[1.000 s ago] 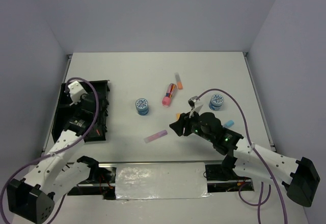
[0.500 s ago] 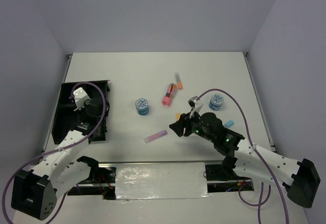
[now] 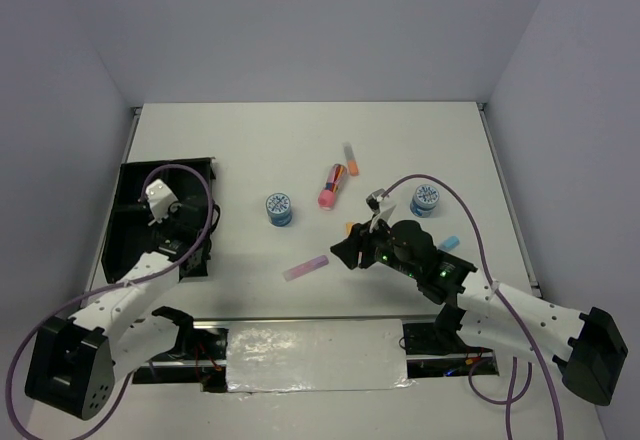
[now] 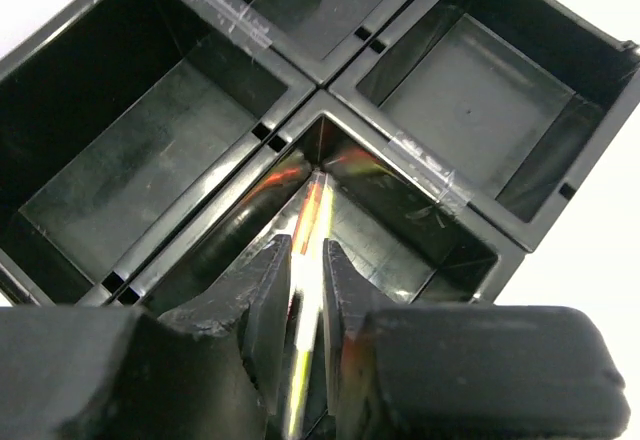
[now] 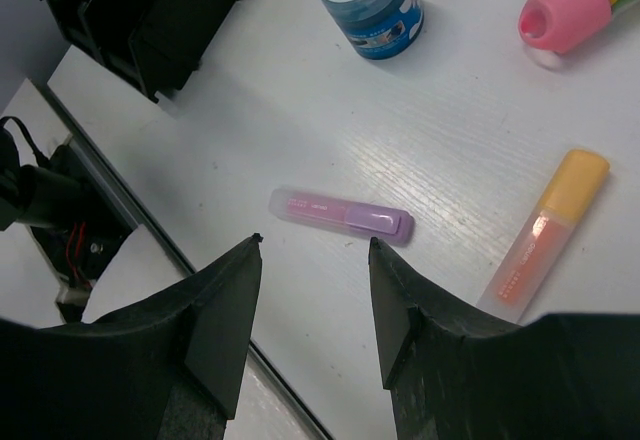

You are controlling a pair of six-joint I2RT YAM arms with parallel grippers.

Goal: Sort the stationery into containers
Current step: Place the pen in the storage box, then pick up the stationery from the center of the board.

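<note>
My left gripper (image 4: pixel 307 250) hangs low over the near compartment of the black organiser tray (image 4: pixel 300 88). Thin orange and yellow pens (image 4: pixel 312 210) stand between its slightly parted jaws as a blurred streak, tips down in that compartment. From above, the gripper (image 3: pixel 183 238) sits over the tray (image 3: pixel 135 200). My right gripper (image 5: pixel 313 242) is open and empty, hovering just short of a lilac stick (image 5: pixel 342 216) on the table. An orange stick (image 5: pixel 545 235) lies to its right. In the top view the right gripper (image 3: pixel 342 253) is right of the lilac stick (image 3: pixel 306 268).
A blue-white jar (image 3: pixel 279 209) stands mid-table and another (image 3: pixel 426 200) sits behind my right arm. A pink-capped tube of coloured pencils and a small orange-tipped stick (image 3: pixel 351 158) lie further back. A light-blue stick (image 3: pixel 448 244) lies by the right arm. The table's near edge runs close below my right gripper.
My left arm has drawn nearer and lower over the tray with the pens, and its jaws have eased apart a little. The right arm has not moved.
</note>
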